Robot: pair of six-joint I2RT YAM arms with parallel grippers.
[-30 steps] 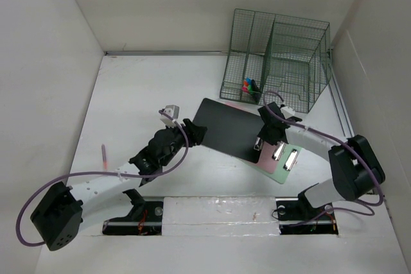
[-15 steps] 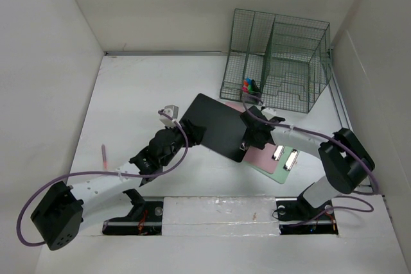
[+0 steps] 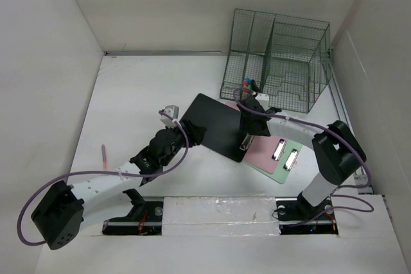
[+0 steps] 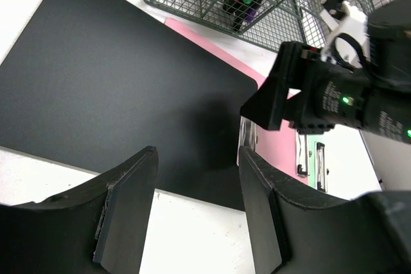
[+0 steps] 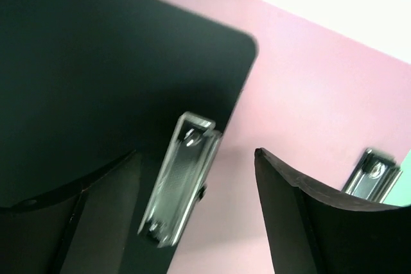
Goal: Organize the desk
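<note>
**Sorting barely begun**

Markers (image 3: pixel 247 85) stand in the wire rack (image 3: pixel 276 56). On the tabletop (image 3: pixel 128 94), the black clipboard (image 3: pixel 218 126) overlaps the pink clipboard (image 3: pixel 262 152) and green clipboard (image 3: pixel 283 175), none filed. A pink pen (image 3: pixel 103 154) lies apart. Your right pincer (image 5: pixel 192 158) straddles the black board's clip (image 5: pixel 183 178), jaws apart. Your left pincer (image 4: pixel 198 158) gapes, empty.

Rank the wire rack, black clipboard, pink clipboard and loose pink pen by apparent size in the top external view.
1. wire rack
2. black clipboard
3. pink clipboard, partly covered, so it may really match the black one
4. pink pen
</note>
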